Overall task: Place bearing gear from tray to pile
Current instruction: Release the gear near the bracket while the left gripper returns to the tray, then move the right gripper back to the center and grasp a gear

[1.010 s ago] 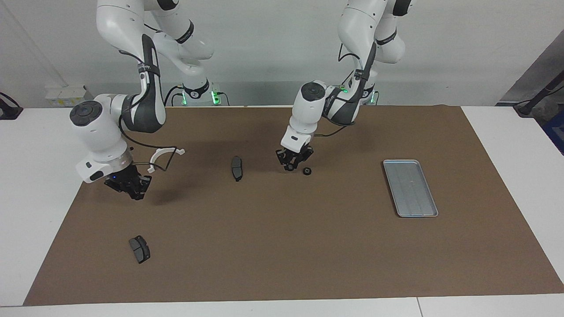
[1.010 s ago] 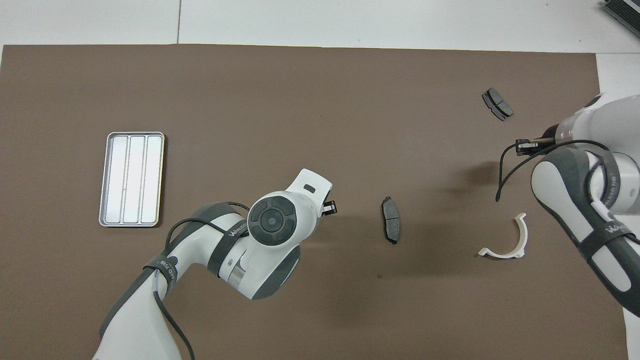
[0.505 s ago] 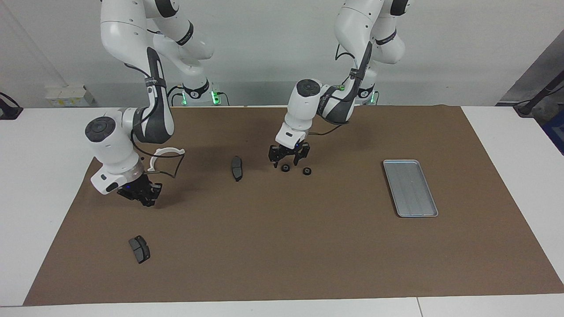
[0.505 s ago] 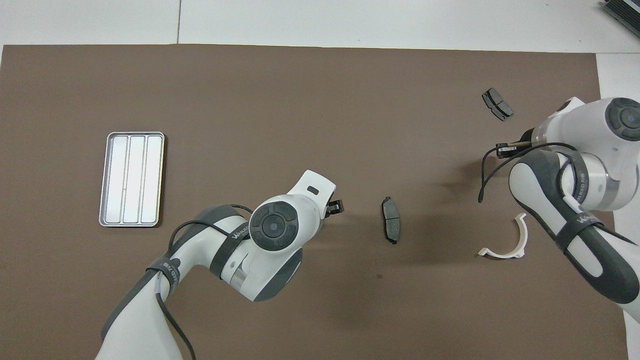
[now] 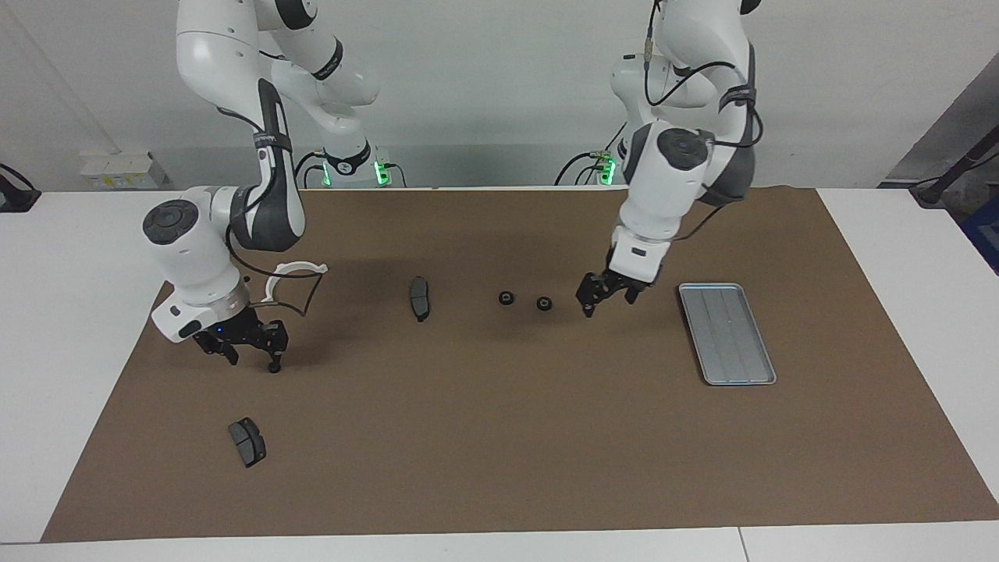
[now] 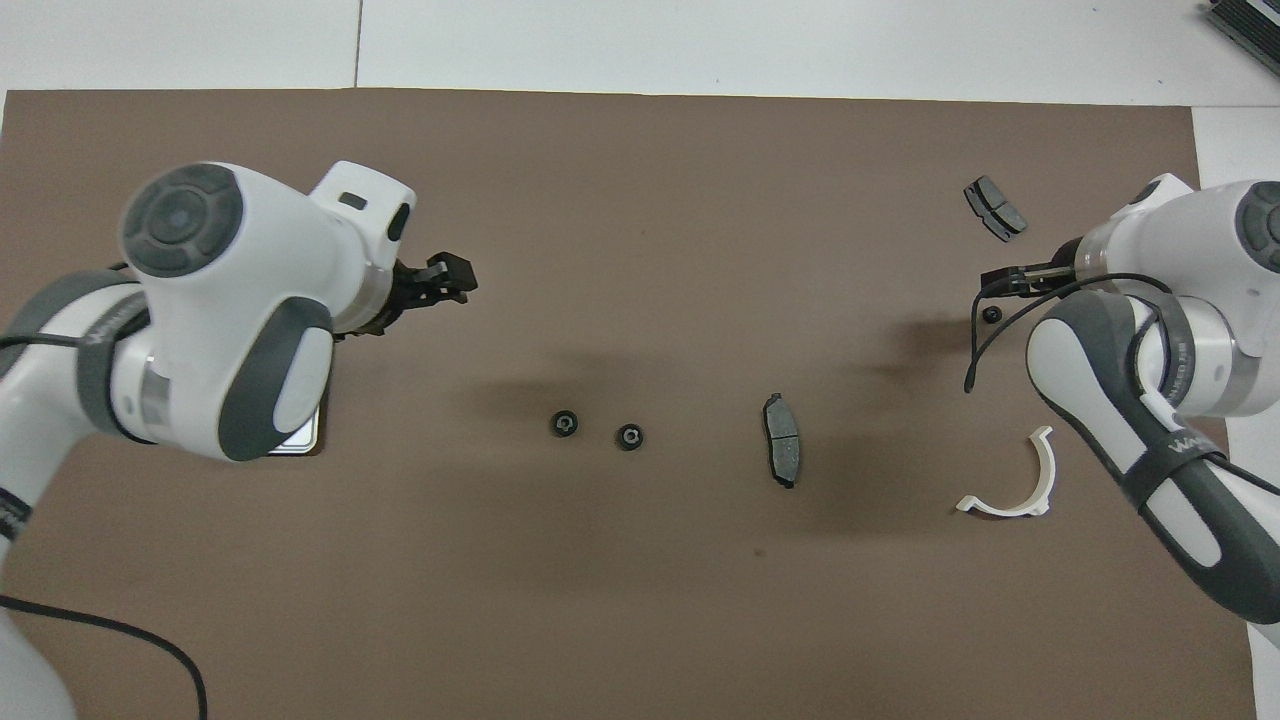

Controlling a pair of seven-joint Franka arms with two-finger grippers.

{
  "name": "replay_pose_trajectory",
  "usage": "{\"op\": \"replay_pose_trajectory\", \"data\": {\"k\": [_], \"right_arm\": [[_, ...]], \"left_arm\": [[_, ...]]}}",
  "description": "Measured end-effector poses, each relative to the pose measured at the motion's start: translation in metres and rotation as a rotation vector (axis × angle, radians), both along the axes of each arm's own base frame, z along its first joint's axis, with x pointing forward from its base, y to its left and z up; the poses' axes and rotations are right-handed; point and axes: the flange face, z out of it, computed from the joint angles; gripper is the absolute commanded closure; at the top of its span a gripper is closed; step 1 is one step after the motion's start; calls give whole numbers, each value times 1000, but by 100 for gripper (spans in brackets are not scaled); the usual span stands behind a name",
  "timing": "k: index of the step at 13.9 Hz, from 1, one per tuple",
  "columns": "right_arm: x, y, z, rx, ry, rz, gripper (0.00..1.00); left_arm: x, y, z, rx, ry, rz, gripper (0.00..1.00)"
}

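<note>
Two small black round bearing gears (image 5: 506,297) (image 5: 544,304) with a hole in the middle sit side by side on the brown mat, between the ribbed silver-grey metal tray (image 5: 727,333) and a dark grey brake pad (image 5: 419,297). Left tool (image 5: 606,297) hangs open and empty between gears and tray; right tool (image 5: 243,351) is open too, with a third small black gear on the mat below it. Overhead, the left arm hides most of the tray, while the facing view shows it whole.

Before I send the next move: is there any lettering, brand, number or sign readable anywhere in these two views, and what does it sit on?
"WANUEE", uncertain and partly cut off: white print on the dark grey band of the right arm in the overhead view.
Further white print on the grey ring of that arm's wrist: too blurred to read.
Flat ribbed silver-grey metal tray, brown table mat, small black round bearing gears: no text visible.
</note>
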Motion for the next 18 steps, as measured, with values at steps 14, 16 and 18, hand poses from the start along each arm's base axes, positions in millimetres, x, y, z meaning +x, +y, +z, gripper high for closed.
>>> {"op": "replay_pose_trajectory", "data": {"k": [14,16,18], "right_arm": [[-81,349,6,117,16,-181,0],[-97,376,-9,105,38,-162,0],[-110,397,-27,76,49,-151,0]], "left_arm": [[-10,122,112,134,19,-219,0],[-9,122,110,134,11,-219,0],[-9,122,104,134,8,-220,0]]}}
